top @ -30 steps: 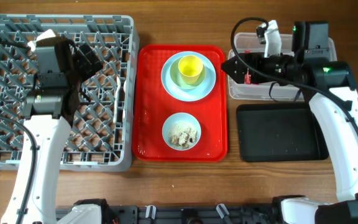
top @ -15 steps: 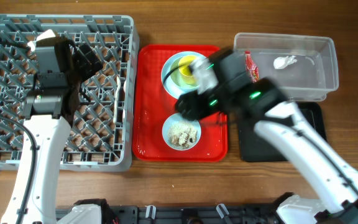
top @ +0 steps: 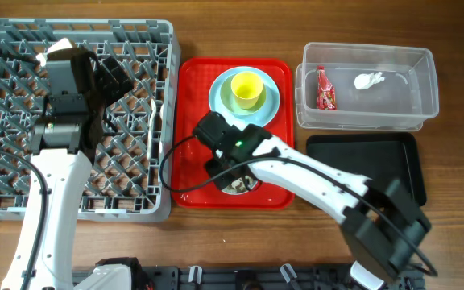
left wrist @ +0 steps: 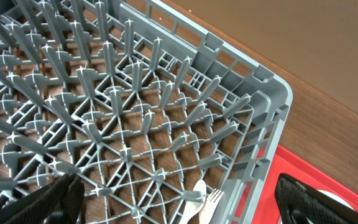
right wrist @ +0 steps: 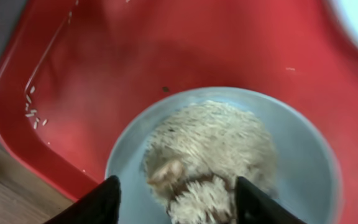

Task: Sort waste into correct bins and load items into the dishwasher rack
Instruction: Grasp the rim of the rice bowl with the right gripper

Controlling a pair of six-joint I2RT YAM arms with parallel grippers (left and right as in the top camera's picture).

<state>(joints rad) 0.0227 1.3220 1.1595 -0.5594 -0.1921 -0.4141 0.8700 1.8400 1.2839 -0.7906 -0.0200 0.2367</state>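
right end effector [right wrist: 179,202] moved above bowl [right wrist: 303,168], apparently about to grasp scraps [right wrist: 210,143].

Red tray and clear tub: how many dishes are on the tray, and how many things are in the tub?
Dishes on the red tray: 4 (plate, cup, two bowls)
Things in the clear tub: 2 (red wrapper, white tissue)
Total: 6

The right arm [top: 312,173] has a white shell, black joints, a green light [top: 237,146] and a black tool [right wrist: 176,200].
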